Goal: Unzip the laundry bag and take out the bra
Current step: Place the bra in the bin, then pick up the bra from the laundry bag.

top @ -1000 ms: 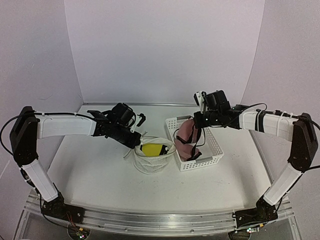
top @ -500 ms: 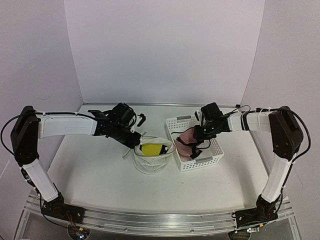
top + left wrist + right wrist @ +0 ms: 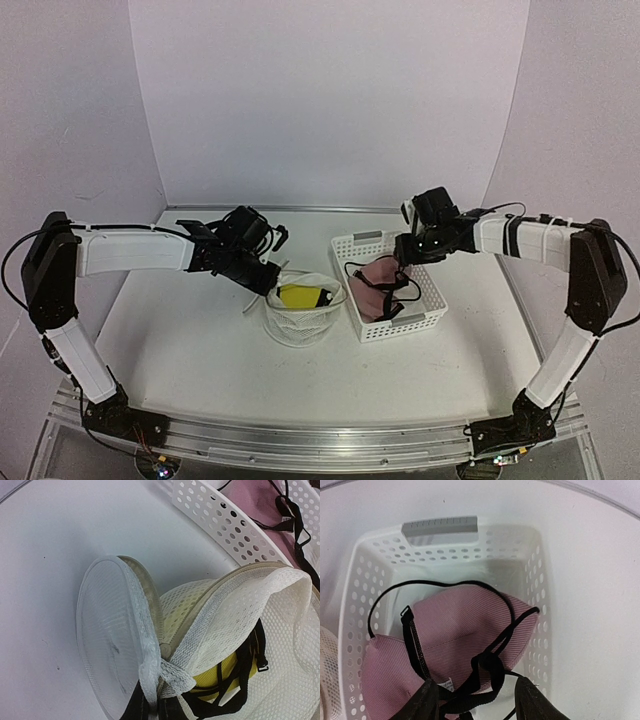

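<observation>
Flanking bag (image 3: 298,322): basket (image 3: 408,327) (pink bra (image 3: 375,290) inside)

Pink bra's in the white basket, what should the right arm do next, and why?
Probably lift the right tool clear of the white perforated plastic basket: its jaws stand open, the pink ribbed bra lies inside, and a yellow bra sits in the white mesh laundry bag.

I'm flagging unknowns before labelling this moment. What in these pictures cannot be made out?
- Left wrist view: the left gripper is cut off by the bottom edge and wrapped in mesh of the laundry bag; whether it pinches a zipper pull or the rim is unclear.
- Top and left wrist views: that mesh hides most of the yellow bra.
- Right wrist view: the near end of the pink bra runs off the bottom edge, behind the right gripper.
</observation>
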